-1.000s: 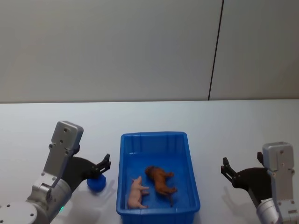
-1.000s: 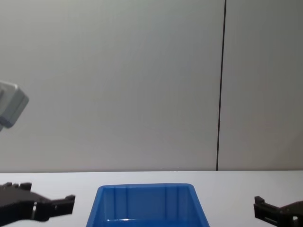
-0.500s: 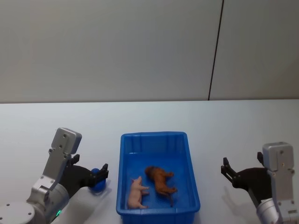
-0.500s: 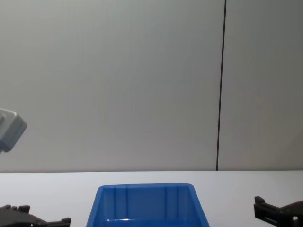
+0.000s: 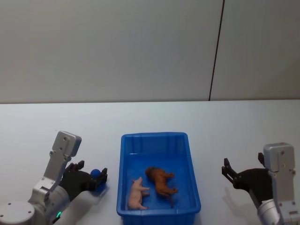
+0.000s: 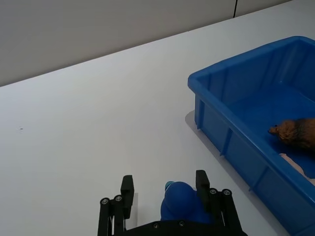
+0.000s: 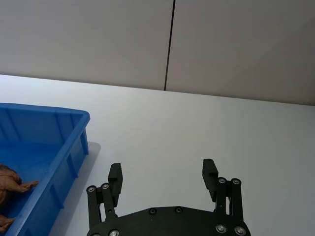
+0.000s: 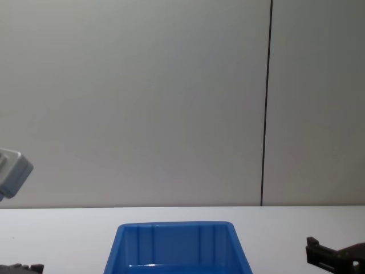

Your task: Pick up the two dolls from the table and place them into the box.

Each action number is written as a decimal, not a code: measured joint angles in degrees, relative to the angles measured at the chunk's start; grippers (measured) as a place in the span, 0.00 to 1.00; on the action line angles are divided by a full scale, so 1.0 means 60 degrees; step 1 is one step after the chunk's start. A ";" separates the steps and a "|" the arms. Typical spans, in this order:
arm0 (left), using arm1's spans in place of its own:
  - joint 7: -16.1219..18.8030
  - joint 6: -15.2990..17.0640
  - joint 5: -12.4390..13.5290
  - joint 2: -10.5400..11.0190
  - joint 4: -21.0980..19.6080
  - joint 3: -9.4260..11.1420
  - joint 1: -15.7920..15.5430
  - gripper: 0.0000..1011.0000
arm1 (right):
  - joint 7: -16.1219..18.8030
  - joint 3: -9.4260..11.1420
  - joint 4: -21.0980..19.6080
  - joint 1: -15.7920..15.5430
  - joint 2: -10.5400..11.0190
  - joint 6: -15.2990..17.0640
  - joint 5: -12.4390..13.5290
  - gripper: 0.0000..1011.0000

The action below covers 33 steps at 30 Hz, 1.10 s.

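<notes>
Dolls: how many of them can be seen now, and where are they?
2. The pink doll lies in the blue box, near its front left. The brown doll lies just beside it, toward the middle. None is on the table.

Plastic and matt surfaces
Box (image 5: 158, 140): glossy blue plastic, ribbed walls. Table (image 5: 187, 117): smooth matt white. Pink doll (image 5: 137, 194): smooth, plastic-looking; brown doll (image 5: 161, 182) rougher. Gripper fingers (image 7: 210, 172): matt black w/ metal screws.
</notes>
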 joint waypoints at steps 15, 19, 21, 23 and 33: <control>-0.0133 0.0087 -0.0206 -0.0107 0.0402 -0.0053 -0.0090 0.38 | 0.0000 0.0000 0.0000 0.0000 0.0000 0.0000 0.0000 0.99; -0.0073 0.0065 -0.0246 -0.0115 0.0406 -0.0070 -0.0066 0.31 | 0.0000 0.0000 0.0000 0.0000 0.0000 -0.0001 0.0000 0.99; -0.0046 0.0037 -0.0255 -0.0116 0.0394 -0.0075 -0.0050 0.30 | 0.0000 0.0000 0.0000 0.0001 0.0000 0.0000 0.0000 0.99; 0.0004 -0.0015 -0.0263 -0.0115 0.0350 -0.0087 -0.0025 0.29 | 0.0000 0.0000 0.0000 0.0000 0.0000 0.0000 0.0000 0.99; 0.0156 -0.0464 -0.0232 -0.0051 -0.0151 -0.0166 0.0077 0.23 | 0.0001 0.0000 0.0000 0.0000 -0.0001 -0.0001 0.0000 0.99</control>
